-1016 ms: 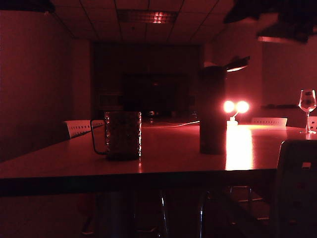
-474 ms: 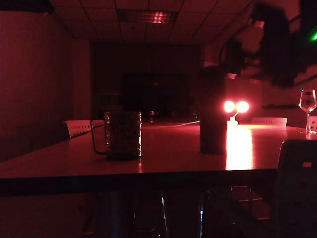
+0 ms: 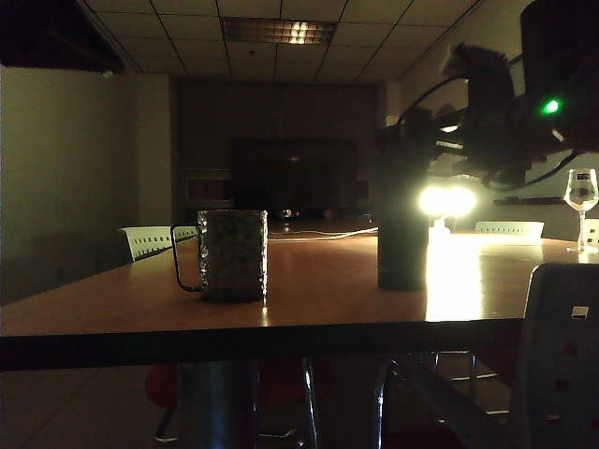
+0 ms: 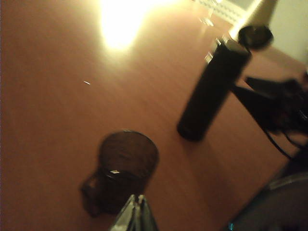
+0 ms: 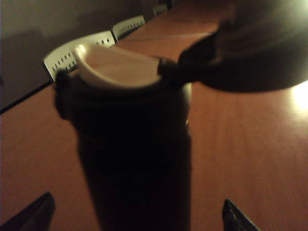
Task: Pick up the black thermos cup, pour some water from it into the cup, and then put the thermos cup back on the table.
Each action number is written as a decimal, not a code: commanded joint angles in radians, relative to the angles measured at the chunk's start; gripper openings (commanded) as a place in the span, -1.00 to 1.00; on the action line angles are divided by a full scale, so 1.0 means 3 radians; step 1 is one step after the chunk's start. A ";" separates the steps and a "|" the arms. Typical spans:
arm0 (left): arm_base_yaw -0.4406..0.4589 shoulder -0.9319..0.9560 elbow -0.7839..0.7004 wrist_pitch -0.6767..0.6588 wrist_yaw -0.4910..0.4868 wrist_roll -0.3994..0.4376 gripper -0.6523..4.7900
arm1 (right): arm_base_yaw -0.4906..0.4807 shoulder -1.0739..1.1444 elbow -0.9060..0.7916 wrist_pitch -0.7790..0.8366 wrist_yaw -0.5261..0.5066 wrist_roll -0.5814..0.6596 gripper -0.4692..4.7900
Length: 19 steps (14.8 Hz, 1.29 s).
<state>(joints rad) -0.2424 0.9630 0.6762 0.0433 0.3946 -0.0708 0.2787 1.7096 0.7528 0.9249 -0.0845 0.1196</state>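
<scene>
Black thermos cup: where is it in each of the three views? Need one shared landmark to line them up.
Exterior view: black thermos cup stands right of centre on the table, the open right claw at its top.
Left wrist view: upper right, upright, beyond the cup.
Right wrist view: fills the centre, flip lid open, between the claw's fingertips.
Shared landmark: the bright lamp glare on the tabletop beside the thermos.

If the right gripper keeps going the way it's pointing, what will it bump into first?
Most likely the thermos. The right gripper is open, its fingertips spread either side, with the thermos dead ahead and filling the wrist view. Nothing shows between them, though the gap is hard to judge.
</scene>
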 commanded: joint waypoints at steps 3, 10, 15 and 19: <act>-0.0407 0.0112 0.0024 -0.0033 -0.0356 0.0336 -0.78 | 0.0013 0.0305 0.0351 0.0051 -0.0084 0.0014 1.00; -0.0453 0.0112 0.0024 -0.0019 -0.0378 0.0333 -0.78 | 0.0024 0.0725 0.0628 0.0072 -0.0083 0.0014 1.00; -0.0455 0.0111 0.0024 -0.0015 -0.0378 0.0326 -0.78 | 0.0024 0.0877 0.0725 0.0071 -0.0086 0.0013 1.00; -0.0455 0.0112 0.0024 -0.0014 -0.0379 0.0324 -0.78 | 0.0024 0.0876 0.0736 0.0051 -0.0086 0.0013 0.00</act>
<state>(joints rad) -0.3786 0.9981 0.6762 0.0257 0.2794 0.0261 0.2852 1.9762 0.9699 0.9253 -0.1074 0.1135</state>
